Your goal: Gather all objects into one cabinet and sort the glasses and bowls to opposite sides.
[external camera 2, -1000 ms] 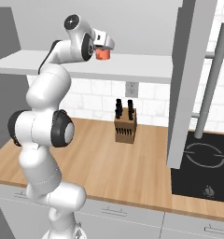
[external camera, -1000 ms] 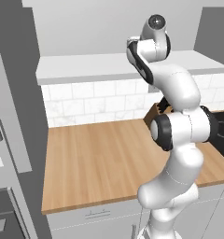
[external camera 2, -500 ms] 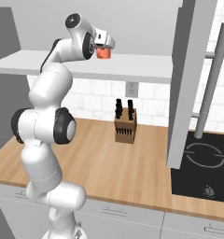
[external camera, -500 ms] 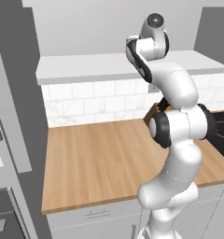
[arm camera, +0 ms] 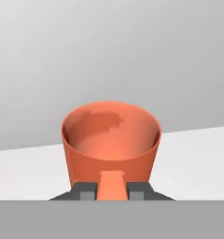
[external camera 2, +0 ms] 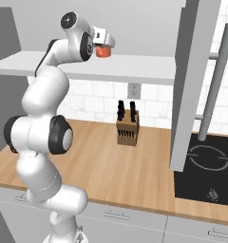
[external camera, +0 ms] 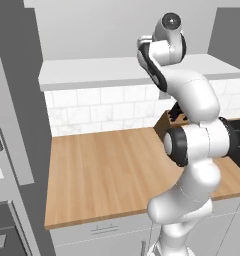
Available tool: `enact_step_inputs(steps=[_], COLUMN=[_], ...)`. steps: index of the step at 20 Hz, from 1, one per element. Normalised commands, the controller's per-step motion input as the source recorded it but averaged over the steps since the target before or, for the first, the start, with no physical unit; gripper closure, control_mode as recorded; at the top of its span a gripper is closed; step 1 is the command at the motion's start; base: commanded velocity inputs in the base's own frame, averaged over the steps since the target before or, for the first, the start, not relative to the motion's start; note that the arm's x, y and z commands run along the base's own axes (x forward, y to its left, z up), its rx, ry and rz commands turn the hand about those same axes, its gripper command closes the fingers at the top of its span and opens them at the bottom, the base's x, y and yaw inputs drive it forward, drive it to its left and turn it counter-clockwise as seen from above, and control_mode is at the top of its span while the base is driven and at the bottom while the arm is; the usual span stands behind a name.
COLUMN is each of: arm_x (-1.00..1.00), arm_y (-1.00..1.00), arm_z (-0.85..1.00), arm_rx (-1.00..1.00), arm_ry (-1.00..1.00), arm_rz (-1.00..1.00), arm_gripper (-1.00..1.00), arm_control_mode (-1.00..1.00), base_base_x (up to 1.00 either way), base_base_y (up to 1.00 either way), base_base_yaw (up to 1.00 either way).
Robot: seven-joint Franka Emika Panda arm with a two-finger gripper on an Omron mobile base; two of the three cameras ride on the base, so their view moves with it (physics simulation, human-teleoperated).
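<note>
My gripper (external camera 2: 105, 43) is raised to the cabinet's white shelf board (external camera 2: 139, 65) and is shut on the orange-red cup (external camera 2: 103, 51). In the hand view the cup (arm camera: 110, 142) stands upright and empty right in front of the gripper (arm camera: 111, 190), whose dark fingertips (arm camera: 87, 191) clamp the handle. Its base is hidden, so I cannot tell if it rests on the shelf (arm camera: 198, 158). The tall grey cabinet door (external camera 2: 189, 90) hangs open at the right with its long bar handle (external camera 2: 215, 80). From the left base view the shelf (external camera: 92, 72) shows behind the arm.
A wooden knife block (external camera 2: 127, 129) stands on the wooden counter (external camera 2: 135, 175) by the tiled wall, also seen as the knife block (external camera: 167, 121) behind the arm. A black cooktop (external camera 2: 206, 166) lies at the right. Grey cabinet fronts (external camera: 12, 115) rise at the left.
The jaws have closed onto the orange-red cup. The arm and the cup have barely moved.
</note>
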Motion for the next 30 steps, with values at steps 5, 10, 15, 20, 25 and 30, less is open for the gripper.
enact_step_inputs(steps=[5,10,15,20,25,30], arm_x=[-0.72,-0.93,-1.0,-1.0,-1.0,-1.0], arm_y=[0.0,0.0,0.0,-0.04,-0.03,-0.01], arm_z=[-0.04,0.22,0.71,0.24,0.0,0.0], arm_rx=[-0.01,0.0,0.05,0.0,0.0,0.0], arm_ry=[-0.21,-0.21,-0.13,0.0,0.03,0.02], arm_rz=[0.0,0.0,0.0,0.0,0.01,0.01], arm_gripper=[1.0,1.0,1.0,1.0,1.0,1.0], arm_control_mode=[-1.0,-1.0,-1.0,-1.0,-1.0,-1.0], base_base_x=[0.0,0.0,0.0,0.0,0.0,0.0], base_base_y=[0.0,0.0,0.0,0.0,0.0,0.0], base_base_yaw=[0.0,0.0,0.0,0.0,0.0,0.0])
